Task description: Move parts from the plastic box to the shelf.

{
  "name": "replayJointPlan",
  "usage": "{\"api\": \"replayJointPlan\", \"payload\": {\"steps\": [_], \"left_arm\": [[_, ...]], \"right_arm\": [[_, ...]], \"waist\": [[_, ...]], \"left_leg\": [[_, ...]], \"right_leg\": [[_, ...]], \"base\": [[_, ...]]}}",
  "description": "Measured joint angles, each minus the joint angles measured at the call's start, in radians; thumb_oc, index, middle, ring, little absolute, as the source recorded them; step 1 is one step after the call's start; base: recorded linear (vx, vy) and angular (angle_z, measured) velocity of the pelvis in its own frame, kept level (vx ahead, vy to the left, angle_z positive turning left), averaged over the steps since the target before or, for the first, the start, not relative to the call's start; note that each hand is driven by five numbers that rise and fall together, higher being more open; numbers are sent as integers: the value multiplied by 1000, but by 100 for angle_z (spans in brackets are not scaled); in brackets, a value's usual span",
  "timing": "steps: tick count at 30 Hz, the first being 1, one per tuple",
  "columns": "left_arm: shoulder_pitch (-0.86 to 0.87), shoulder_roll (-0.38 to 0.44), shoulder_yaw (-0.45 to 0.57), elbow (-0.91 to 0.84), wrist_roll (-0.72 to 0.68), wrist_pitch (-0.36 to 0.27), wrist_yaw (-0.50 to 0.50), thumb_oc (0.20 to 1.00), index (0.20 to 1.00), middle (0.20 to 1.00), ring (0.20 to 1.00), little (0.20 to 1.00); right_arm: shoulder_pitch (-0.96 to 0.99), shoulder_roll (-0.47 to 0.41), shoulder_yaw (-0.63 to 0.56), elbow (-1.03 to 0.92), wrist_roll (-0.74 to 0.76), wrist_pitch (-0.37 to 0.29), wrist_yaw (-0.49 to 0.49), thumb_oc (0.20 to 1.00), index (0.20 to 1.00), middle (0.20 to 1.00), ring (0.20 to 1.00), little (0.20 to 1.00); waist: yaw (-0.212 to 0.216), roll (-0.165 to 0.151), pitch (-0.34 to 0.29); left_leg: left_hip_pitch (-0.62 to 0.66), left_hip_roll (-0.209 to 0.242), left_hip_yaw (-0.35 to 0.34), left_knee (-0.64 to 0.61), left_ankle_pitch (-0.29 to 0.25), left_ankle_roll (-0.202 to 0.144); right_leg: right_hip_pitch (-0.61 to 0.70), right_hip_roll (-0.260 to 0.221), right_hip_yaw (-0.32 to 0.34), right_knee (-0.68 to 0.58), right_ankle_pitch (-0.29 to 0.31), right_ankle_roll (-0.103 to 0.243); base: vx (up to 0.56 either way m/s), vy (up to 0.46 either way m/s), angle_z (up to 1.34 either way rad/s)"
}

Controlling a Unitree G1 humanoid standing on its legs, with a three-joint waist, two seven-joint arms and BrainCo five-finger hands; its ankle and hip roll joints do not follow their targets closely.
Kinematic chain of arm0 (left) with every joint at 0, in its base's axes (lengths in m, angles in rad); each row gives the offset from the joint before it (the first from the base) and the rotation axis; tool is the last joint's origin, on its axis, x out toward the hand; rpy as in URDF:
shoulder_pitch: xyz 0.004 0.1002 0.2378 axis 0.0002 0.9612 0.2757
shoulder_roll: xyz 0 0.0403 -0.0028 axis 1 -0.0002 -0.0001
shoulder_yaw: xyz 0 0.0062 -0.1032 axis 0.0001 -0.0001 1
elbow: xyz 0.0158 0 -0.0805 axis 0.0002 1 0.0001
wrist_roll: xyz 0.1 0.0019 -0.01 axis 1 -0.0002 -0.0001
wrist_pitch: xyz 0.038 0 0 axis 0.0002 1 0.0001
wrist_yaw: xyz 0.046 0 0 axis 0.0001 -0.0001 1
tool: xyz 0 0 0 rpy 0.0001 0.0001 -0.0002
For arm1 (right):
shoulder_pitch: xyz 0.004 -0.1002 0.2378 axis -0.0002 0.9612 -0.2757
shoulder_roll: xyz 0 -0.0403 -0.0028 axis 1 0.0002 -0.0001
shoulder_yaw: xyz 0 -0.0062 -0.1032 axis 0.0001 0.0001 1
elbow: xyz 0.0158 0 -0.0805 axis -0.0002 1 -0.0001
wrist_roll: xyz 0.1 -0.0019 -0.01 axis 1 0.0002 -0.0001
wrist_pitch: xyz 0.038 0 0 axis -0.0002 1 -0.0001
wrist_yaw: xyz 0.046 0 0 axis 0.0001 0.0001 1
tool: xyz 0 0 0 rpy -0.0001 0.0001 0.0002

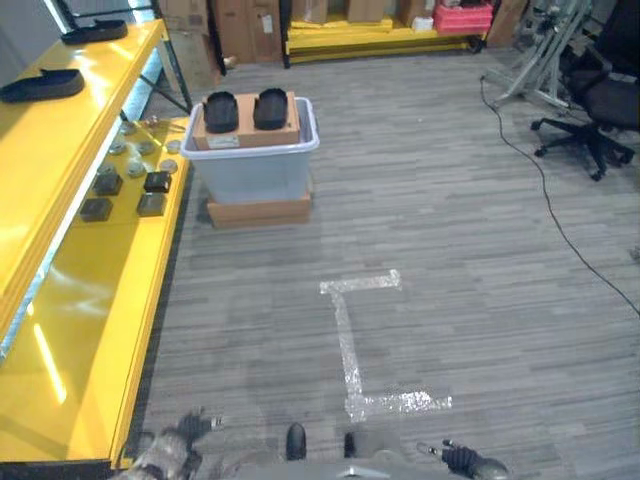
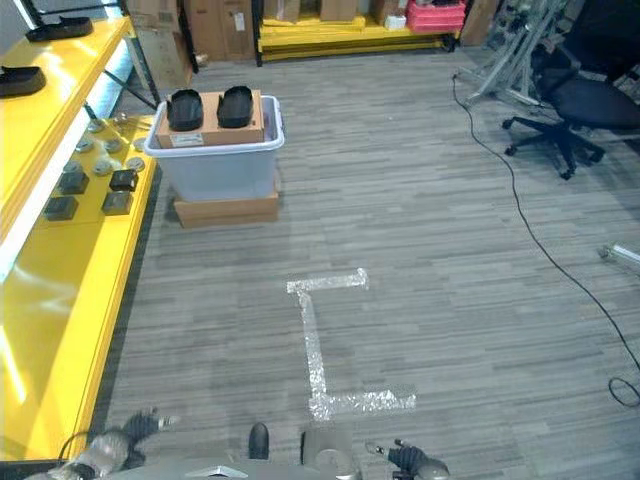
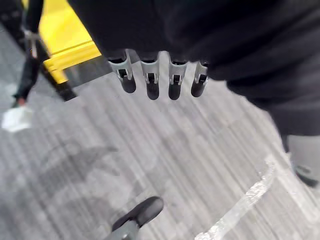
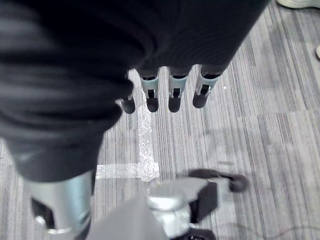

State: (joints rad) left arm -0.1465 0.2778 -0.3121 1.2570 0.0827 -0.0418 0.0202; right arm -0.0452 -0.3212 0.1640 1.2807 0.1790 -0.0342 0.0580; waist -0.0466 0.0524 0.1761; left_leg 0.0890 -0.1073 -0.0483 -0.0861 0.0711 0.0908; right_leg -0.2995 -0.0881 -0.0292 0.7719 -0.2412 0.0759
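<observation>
2 black parts (image 1: 246, 109) lie side by side on a brown cardboard sheet (image 1: 246, 128) that covers the top of the pale plastic box (image 1: 253, 168), which stands on a flat cardboard carton (image 1: 259, 211) on the grey floor (image 1: 450, 240), close beside the yellow shelf (image 1: 75, 330) at the robot's left. On the shelf's lower level near the box sit several small dark square parts (image 1: 125, 195) and a scatter of small round grey pieces (image 1: 135, 155); 2 more long black parts (image 1: 42, 85) rest on its upper level. A bracket-shaped mark of silver tape (image 1: 352, 345) is stuck to the floor between the robot and the box. Both hands hang low at the near edge of the head views, well apart from the box and holding nothing: the left hand (image 1: 170, 445) by the shelf's near corner, the right hand (image 1: 465, 460) over bare floor. In the wrist views the left hand's fingers (image 3: 150, 82) point straight down in a loose, slightly parted row, and the right hand's fingers (image 4: 172, 92) likewise hang straight and relaxed above the tape. A black office chair (image 1: 590, 110) stands far off at the right, and stacked cardboard boxes (image 1: 235, 25) line the far wall.
</observation>
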Motion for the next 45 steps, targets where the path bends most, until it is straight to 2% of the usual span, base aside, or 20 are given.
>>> {"api": "replayJointPlan", "payload": {"steps": [4,8,11,13,15,16,18,20,21,23,26,27,29,30,32,34,39,43,44,45], "left_arm": [[-38,19,35,9,-2,2,0,1000,1000,1000,1000,1000],[-32,19,32,-1,-1,1,0,1000,1000,1000,1000,1000],[31,-23,23,-16,-1,-2,-2,1000,1000,1000,1000,1000],[28,-48,45,-17,-3,-8,0,1000,1000,1000,1000,1000],[35,-62,43,-3,-3,-8,-1,1000,1000,1000,1000,1000],[54,-62,48,4,-4,-7,-1,1000,1000,1000,1000,1000],[66,-57,47,0,-4,-11,1,1000,1000,1000,1000,1000],[85,-56,47,-10,-3,-8,3,1000,1000,1000,1000,1000],[113,-53,46,-3,-3,-9,3,1000,1000,1000,1000,1000],[126,-52,69,13,-3,-12,12,1000,1000,1000,1000,1000],[191,-60,107,68,-3,2,20,1000,1000,1000,1000,1000],[194,-77,107,99,-3,5,21,1000,1000,1000,1000,1000],[188,-82,93,96,-3,4,23,1000,1000,1000,1000,1000],[179,-72,78,83,-4,-2,34,1000,1000,1000,1000,1000],[151,-53,74,80,-24,1,53,1000,1000,1000,1000,1000],[52,-26,64,31,-44,-4,85,1000,1000,1000,1000,1000],[-45,12,73,-47,-82,-26,108,1000,1000,1000,1000,1000],[-34,-5,50,-61,-82,-39,107,1000,1000,1000,1000,1000],[1,-35,49,-64,-82,-46,109,1000,1000,1000,1000,1000],[3,-63,57,-37,-82,-44,106,1000,1000,1000,1000,1000]], "right_arm": [[9,17,-9,-8,-9,-2,3,1000,1000,1000,1000,1000],[61,24,-31,54,-9,11,-1,1000,1000,1000,1000,1000],[83,21,-31,78,-9,20,-2,1000,1000,1000,1000,1000],[43,3,-30,66,-7,17,-2,1000,1000,1000,1000,1000],[13,-27,-24,58,-7,8,-4,1000,1000,1000,1000,1000],[-2,-38,-22,29,-5,5,-5,1000,1000,1000,1000,1000],[-60,-62,-19,-8,-5,-4,-18,1000,1000,1000,1000,1000],[-102,-76,-15,-16,-5,-17,-21,1000,1000,1000,1000,1000],[-124,-77,-7,-22,-3,-21,-25,1000,1000,1000,1000,1000],[-111,-86,-9,-49,10,-25,-27,1000,1000,1000,1000,1000],[-67,-76,-58,-53,46,-34,-46,1000,1000,1000,1000,1000],[-8,-57,-118,-52,101,-40,-49,1000,1000,1000,1000,1000],[36,-21,-141,-64,134,-43,-58,1000,1000,1000,1000,1000],[59,11,-156,-88,163,-53,-66,1000,1000,1000,1000,1000],[81,39,-138,-111,180,-72,-92,1000,1000,1000,1000,1000],[98,40,-117,-118,167,-65,-116,1000,1000,1000,1000,1000],[104,32,-136,-85,167,-66,-135,1000,1000,1000,1000,1000],[127,31,-137,-64,167,-65,-135,1000,1000,1000,1000,1000],[109,19,-133,-29,167,-65,-134,1000,1000,1000,1000,1000],[104,12,-129,-27,167,-68,-134,1000,1000,1000,1000,1000]], "waist": [[-38,-24,16],[-88,-75,3],[-92,-31,-5],[-58,-60,-2],[-31,-53,2],[-25,-63,8],[3,-74,21],[20,-51,29],[29,-43,31],[47,-34,30],[45,-15,9],[21,17,2],[23,21,-1],[12,22,1],[-44,10,-3],[-62,29,25],[-99,-18,22],[-128,-48,8],[-107,-34,3],[-109,-24,-2]], "left_leg": [[46,2,-9,-2,-92,-30],[112,-3,-73,-1,-174,-27],[179,58,-92,50,-184,-84],[-82,-21,-69,597,-174,-167],[-171,-21,-58,762,-170,-202],[-207,-7,-46,756,-178,-205],[-249,50,53,352,-150,-164],[-266,66,26,71,-37,-168],[-285,66,-2,10,12,-171],[-312,65,-40,-6,58,-180],[-272,44,31,3,121,-91],[-195,60,57,2,154,-33],[-133,56,71,1,99,-31],[-97,49,92,2,85,-14],[-64,14,76,2,50,2],[-25,-4,71,2,4,-25],[70,-36,10,3,-100,-26],[159,-42,-71,3,-144,-22],[194,-30,-70,49,-185,-67],[151,-29,-73,157,-213,-102]], "right_leg": [[-10,33,-16,-533,115,21],[21,89,68,-680,284,-20],[118,127,-2,-685,345,-107],[213,75,-14,-795,367,-130],[272,76,-7,-840,375,-135],[310,74,-13,-854,349,-154],[350,63,-11,-855,294,-124],[393,85,-7,-854,277,-102],[421,95,-2,-862,242,-76],[453,113,27,-863,201,-108],[550,113,75,-852,117,-97],[561,123,69,-702,33,-55],[458,113,69,-407,7,-39],[278,97,64,-46,27,-28],[138,58,68,98,15,-8],[8,40,57,-178,-1,-18],[-12,82,77,-753,232,10],[44,91,96,-704,309,-24],[84,89,69,-694,428,-85],[119,86,58,-724,419,-98]], "base": [[388,-105,-3],[382,-204,58],[290,-219,48],[232,-188,36],[301,-160,-13],[465,-44,9],[380,19,12],[447,49,-17],[565,107,-17],[413,151,-48],[453,285,-59],[542,441,-27],[262,251,-31],[258,150,-36],[292,65,14],[422,-69,23],[354,-133,26],[263,-181,70],[338,-256,51],[171,-180,30]]}}
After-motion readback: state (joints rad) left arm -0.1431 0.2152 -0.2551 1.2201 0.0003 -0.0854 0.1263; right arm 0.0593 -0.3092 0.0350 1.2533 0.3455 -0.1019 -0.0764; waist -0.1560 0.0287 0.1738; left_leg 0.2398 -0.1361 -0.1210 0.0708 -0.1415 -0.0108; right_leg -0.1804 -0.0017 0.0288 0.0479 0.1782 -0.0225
